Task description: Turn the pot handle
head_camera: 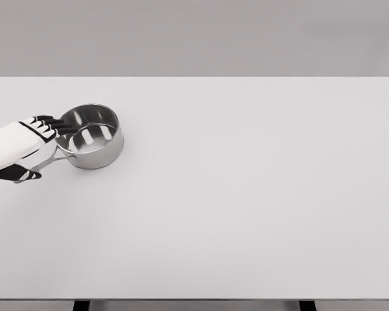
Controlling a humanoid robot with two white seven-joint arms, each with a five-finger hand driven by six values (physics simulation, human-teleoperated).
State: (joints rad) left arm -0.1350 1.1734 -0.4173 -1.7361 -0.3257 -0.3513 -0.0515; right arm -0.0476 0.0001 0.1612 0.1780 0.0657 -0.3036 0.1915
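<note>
pot point(91, 137) sits upright on the white counter point(246, 194), far over on its left side and toward the back, its open mouth facing up and the shiny steel wall catching pale reflections inside. the pot handle point(54, 161) is a thin metal bar that leaves the lower left of the wall and runs down and to the left, so the long axis of pot and handle together lies on a diagonal from upper right to lower left, with the handle end pointing at the left edge of the view.

the left robot hand point(23, 149) comes in from the left edge, its white back turned up toward the camera and the wrist cut off by the frame. the dark fingers point(52, 123) stretch out to the right, close together and roughly level, their tips reaching the near left rim of the pot. the dark thumb point(18, 173) lies lower, across the handle, pointing right. the handle passes between the fingers above and the thumb below, with its far end showing just below the thumb. whether the robot hand actually presses on the handle or only brackets it cannot be told from this angle.
</note>
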